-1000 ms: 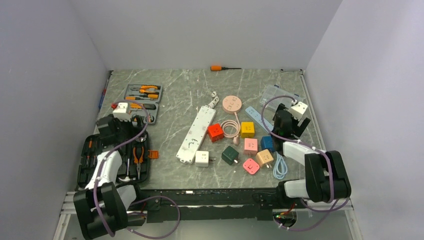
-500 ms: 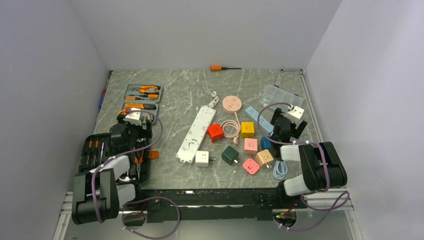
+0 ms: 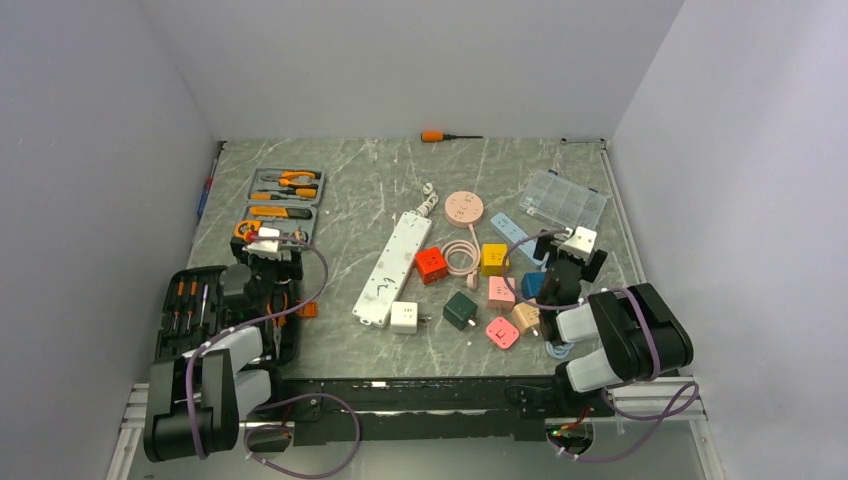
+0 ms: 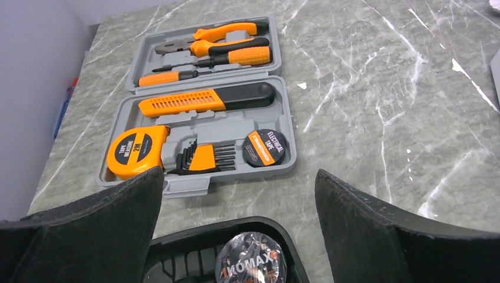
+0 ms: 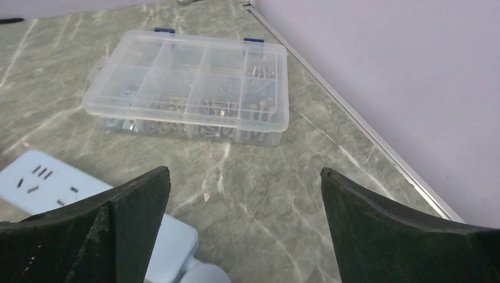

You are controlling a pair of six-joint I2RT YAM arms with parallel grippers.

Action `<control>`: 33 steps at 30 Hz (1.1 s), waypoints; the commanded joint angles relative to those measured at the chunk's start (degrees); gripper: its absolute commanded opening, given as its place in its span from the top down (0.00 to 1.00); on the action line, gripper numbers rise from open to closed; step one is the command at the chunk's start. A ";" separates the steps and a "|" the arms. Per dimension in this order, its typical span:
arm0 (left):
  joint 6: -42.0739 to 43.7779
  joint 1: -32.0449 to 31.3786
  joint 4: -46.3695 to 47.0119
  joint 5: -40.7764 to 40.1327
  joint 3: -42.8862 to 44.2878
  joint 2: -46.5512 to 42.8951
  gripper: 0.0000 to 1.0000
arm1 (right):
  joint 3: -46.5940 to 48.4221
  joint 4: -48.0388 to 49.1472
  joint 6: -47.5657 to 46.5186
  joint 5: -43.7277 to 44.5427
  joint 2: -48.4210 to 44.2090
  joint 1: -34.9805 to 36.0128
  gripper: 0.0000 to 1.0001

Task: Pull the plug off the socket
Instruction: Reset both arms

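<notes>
The socket, a long white power strip, lies slantwise in the middle of the table, and I see nothing plugged into its outlets. A white cube plug lies on the table by its near end, prongs pointing right. My left gripper is open and empty, low over the far rim of the black tool case, well left of the socket. My right gripper is open and empty over bare table at the right, far from the socket.
A grey tool case lies ahead of the left gripper. A clear organiser box and a light-blue strip lie by the right gripper. Coloured cube adapters, a pink disc and its cable sit right of the socket. An orange screwdriver lies at the back.
Both grippers have turned nearly in place. Neither gripper moved far. Both stayed open and empty.
</notes>
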 commanded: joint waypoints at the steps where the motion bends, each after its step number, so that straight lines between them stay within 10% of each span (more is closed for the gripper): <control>1: -0.78 -0.23 5.80 -1.27 0.11 -0.84 0.01 | -4.95 17.39 -4.11 -6.18 2.42 0.64 0.00; 6: -4.04 -0.21 1.78 -1.07 5.53 5.26 0.01 | 3.45 -2.18 3.25 -12.40 2.55 -5.41 0.00; 10: 1.60 -4.31 31.36 4.51 -4.28 15.22 0.01 | 3.91 -4.16 5.65 -14.84 2.06 -8.24 0.00; 16: -1.51 -4.32 6.52 -4.42 6.73 13.19 0.01 | 4.02 -4.10 5.68 -14.93 2.31 -8.23 0.00; 33: -2.60 -3.68 10.12 -5.04 5.83 13.90 0.01 | 3.64 -3.98 6.03 -16.15 1.71 -9.37 0.00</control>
